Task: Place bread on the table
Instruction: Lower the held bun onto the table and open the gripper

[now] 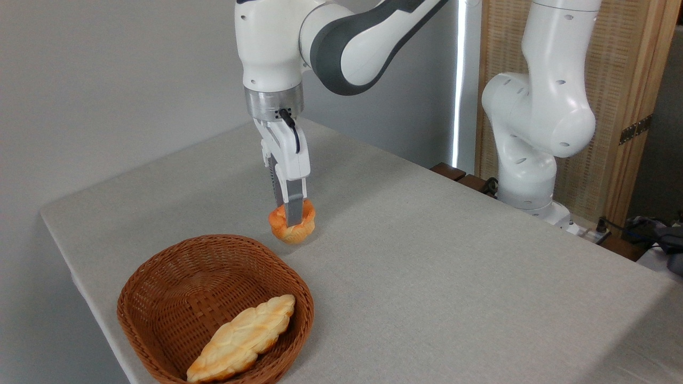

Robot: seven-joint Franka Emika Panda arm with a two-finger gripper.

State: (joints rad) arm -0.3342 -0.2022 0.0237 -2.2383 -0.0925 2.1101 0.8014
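Gripper (pixel 291 216) is pointing straight down over the table (pixel 427 250), opening its fingers around the bread (pixel 292 225); near finger (pixel 293 210) is crossing the front of the bun and covering its middle, far finger is mostly hidden behind it; bun is sitting just beyond the far rim of the wicker basket (pixel 213 304), outside it, tilted a little, orange knobbly top showing on either side of the finger and paler base below; whether the base is touching the cloth or hanging just clear is hard to say (only a faint shadow underneath); basket is lying near the table's front left corner, its lower edge cut off by the frame; braided loaf (pixel 243 338) is resting inside against the near right wall, its lower tip partly running out of view; arm's upper links are leaving the top edge of the picture; base of the arm (pixel 533 197) is standing past the far right table edge, bottom partly hidden behind the tabletop.
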